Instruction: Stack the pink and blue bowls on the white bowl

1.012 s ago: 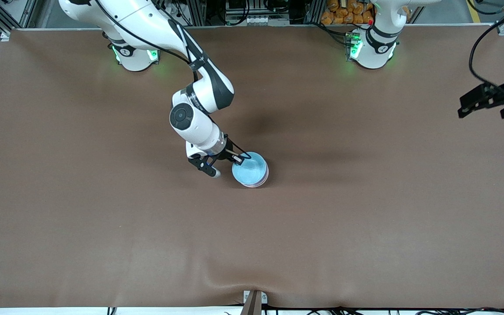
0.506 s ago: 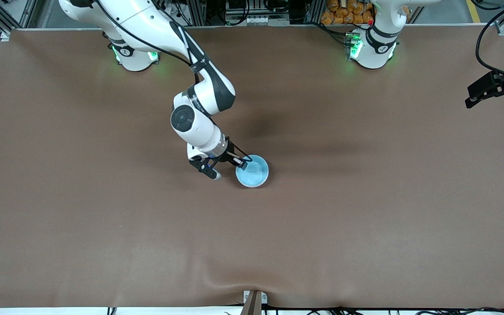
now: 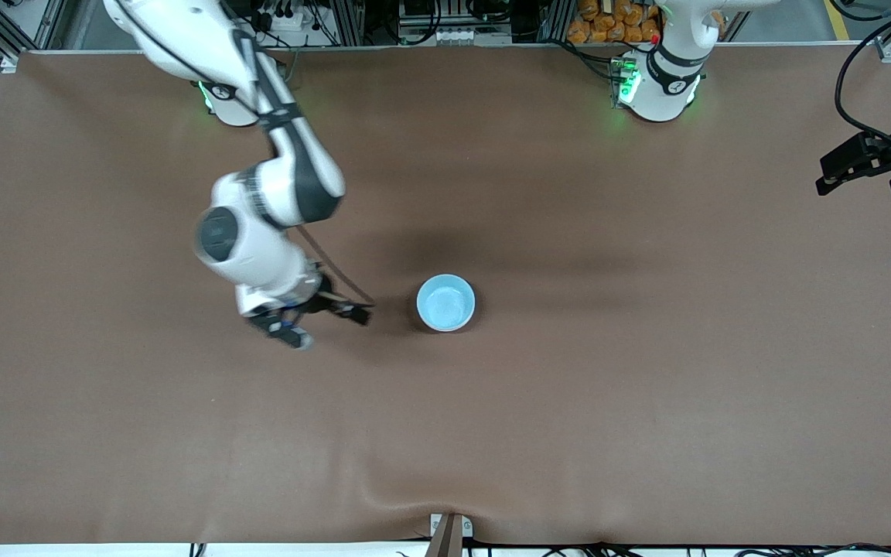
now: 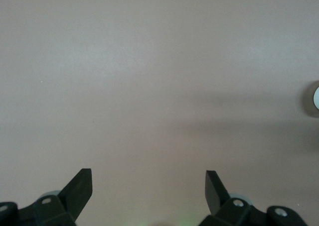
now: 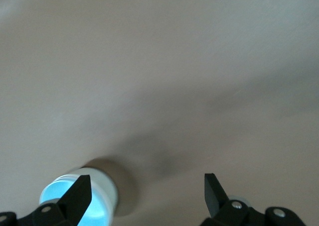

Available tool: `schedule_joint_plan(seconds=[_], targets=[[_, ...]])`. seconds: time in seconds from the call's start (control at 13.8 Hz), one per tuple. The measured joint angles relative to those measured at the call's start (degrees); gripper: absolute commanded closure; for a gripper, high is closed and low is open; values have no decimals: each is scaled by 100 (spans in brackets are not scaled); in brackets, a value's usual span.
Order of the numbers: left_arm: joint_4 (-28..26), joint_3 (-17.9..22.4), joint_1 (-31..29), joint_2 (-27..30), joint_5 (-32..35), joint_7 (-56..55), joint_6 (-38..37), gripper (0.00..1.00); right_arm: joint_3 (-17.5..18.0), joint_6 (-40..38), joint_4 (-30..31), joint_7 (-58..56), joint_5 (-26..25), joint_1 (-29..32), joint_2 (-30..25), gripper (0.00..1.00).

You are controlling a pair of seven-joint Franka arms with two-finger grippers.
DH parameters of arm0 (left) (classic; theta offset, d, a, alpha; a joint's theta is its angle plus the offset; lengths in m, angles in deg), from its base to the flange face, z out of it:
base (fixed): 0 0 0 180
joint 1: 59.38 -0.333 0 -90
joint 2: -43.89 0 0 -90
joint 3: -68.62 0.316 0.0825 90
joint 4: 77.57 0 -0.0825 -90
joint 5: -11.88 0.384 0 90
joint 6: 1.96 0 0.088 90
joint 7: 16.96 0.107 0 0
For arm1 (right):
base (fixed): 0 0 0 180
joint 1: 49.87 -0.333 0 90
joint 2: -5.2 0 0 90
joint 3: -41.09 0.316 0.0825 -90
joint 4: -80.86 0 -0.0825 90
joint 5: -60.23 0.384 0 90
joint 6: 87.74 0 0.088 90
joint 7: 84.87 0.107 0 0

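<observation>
The blue bowl (image 3: 445, 302) sits upright near the table's middle, nested on top of a stack. In the right wrist view its light blue inside (image 5: 56, 195) shows above a pale outer wall that looks like the white bowl (image 5: 108, 192). The pink bowl is hidden under the blue one. My right gripper (image 3: 331, 327) is open and empty, beside the stack toward the right arm's end of the table; its jaws (image 5: 147, 178) stand wide apart. My left gripper (image 3: 859, 184) waits open and empty at the left arm's end (image 4: 147, 175).
The brown table cover (image 3: 569, 402) is bare around the stack. A wrinkle in the cover (image 3: 445, 499) rises at the table edge nearest the front camera. A sliver of the stack (image 4: 316, 97) shows at the edge of the left wrist view.
My right gripper has opened and let go of the blue bowl's rim. It then drew away toward the right arm's end. The blue bowl has settled lower into the stack.
</observation>
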Motion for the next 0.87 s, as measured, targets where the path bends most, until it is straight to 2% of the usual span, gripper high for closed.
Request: schedule_joint_plan(seconds=[0.36,0.51,0.58,0.65,0.87], targets=[[-18,-11,-5,-7,-2,-104,-2,0,-1348,-1254,60,-1680,0,43,-488,0],[-28,-12,-5,-7,-2,-270,-3,0,-1563,-1626,68,-2067,-1,249,-726,0],[-31,-12,-4,-8,-2,-278,-3,0,-1460,-1752,68,-2157,-51,511,-868,0],[-34,-13,-5,-9,-2,-278,-3,0,-1146,-1825,69,-2202,-251,925,-1041,0],[-44,-50,-18,-16,-3,-265,-3,0,193,-2092,63,-2215,-1247,2287,-1627,0]])
